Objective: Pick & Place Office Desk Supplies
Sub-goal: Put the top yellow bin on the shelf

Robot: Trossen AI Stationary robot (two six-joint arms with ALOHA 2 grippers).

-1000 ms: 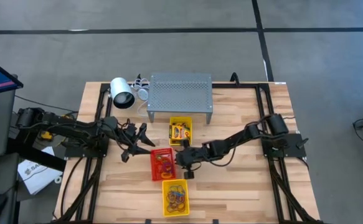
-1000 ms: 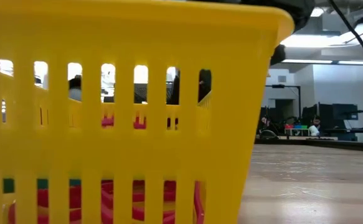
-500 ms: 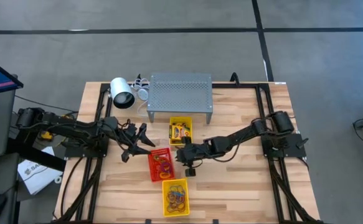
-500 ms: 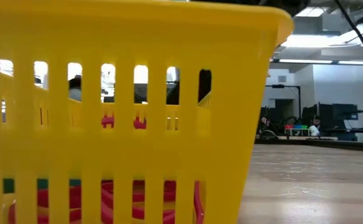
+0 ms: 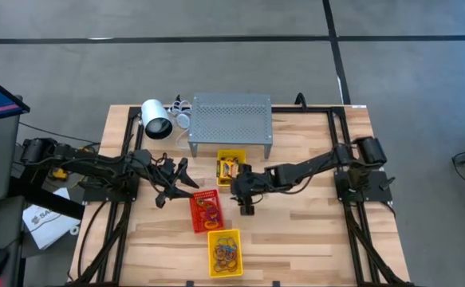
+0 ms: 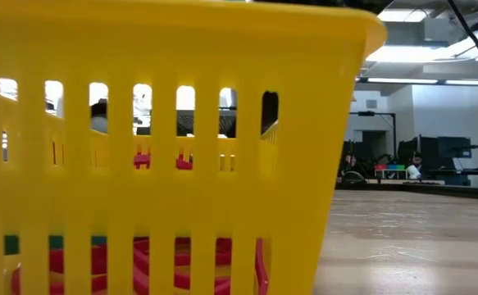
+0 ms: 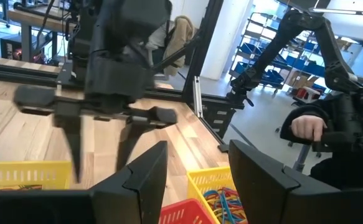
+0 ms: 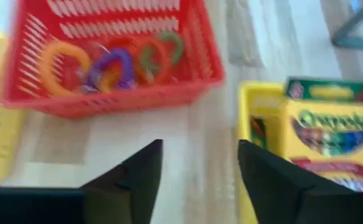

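Note:
Ring-shaped supplies (image 8: 109,59) in orange, purple, red and green lie in the red tray (image 5: 206,210). A crayon box (image 8: 334,130) lies in the far yellow tray (image 5: 231,167). Coloured rubber bands (image 5: 226,253) fill the near yellow tray (image 5: 225,263). My right gripper (image 8: 197,168) hangs open and empty over bare wood between the red tray and the far yellow tray, slanting down; the high view shows my right gripper (image 5: 246,207) just right of the red tray. My left gripper (image 7: 197,171) stands open and empty, level, left of the trays.
A grey perforated metal stand (image 5: 230,119) and a white cylindrical object (image 5: 156,119) sit at the far side. In the low view the near yellow tray's slotted wall (image 6: 165,156) fills most of the picture. A person's hand (image 7: 306,127) shows beyond the table's right side.
My right gripper has risen from beside the red tray and drawn back toward the table's far right, ending over the wood between the red tray and the far yellow tray. The red tray has shifted slightly left and turned a little; the yellow trays stay where they were.

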